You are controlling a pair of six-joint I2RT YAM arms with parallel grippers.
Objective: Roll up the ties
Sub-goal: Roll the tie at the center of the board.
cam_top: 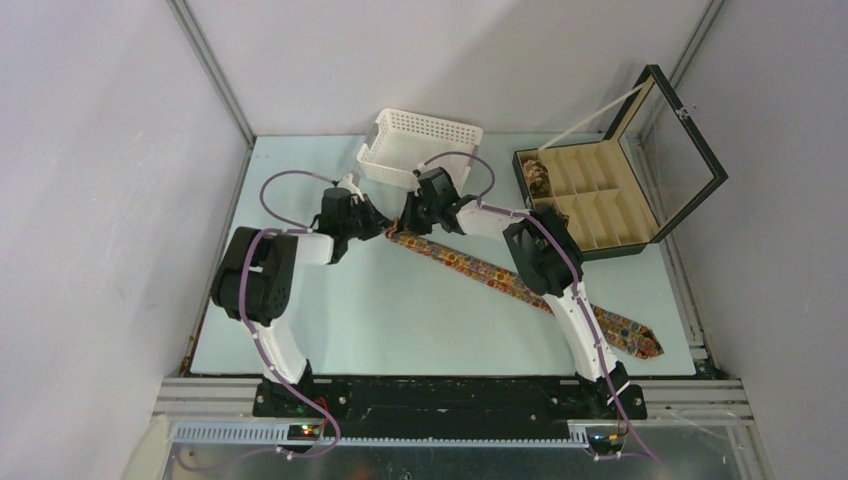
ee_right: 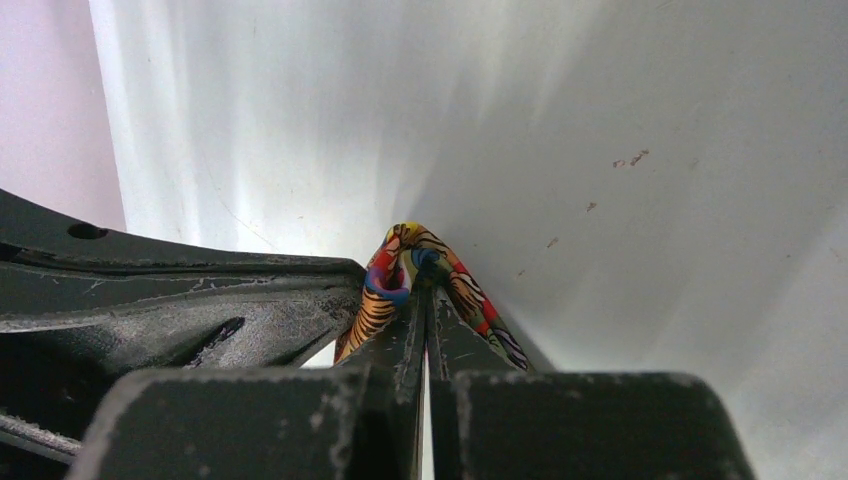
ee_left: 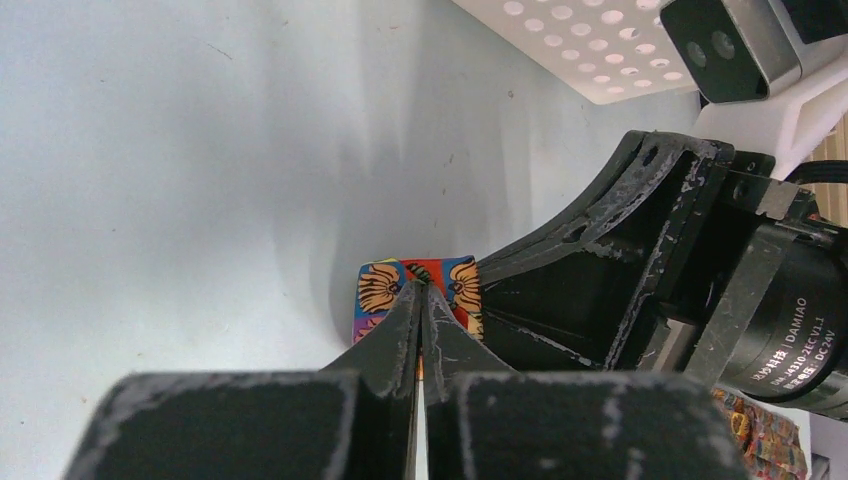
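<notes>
**Count on my table (cam_top: 330, 320)**

I count three ties: one flat strip (cam_top: 480, 268) toward the near right corner, two coils (cam_top: 538, 178) in the black box (cam_top: 620, 246). One box, one white basket (cam_top: 385, 165) at the far edge, two grippers: left gripper (ee_left: 420, 290), right gripper (ee_right: 425, 285).

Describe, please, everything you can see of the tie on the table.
The tie is a long narrow fabric strip, busily patterned in red, orange, yellow and blue. It lies flat, unrolled, diagonally on the table, passing under the right arm, its wide pointed end at the near right. At its narrow far end the left gripper and right gripper both pinch it, folding the fabric slightly.
</notes>
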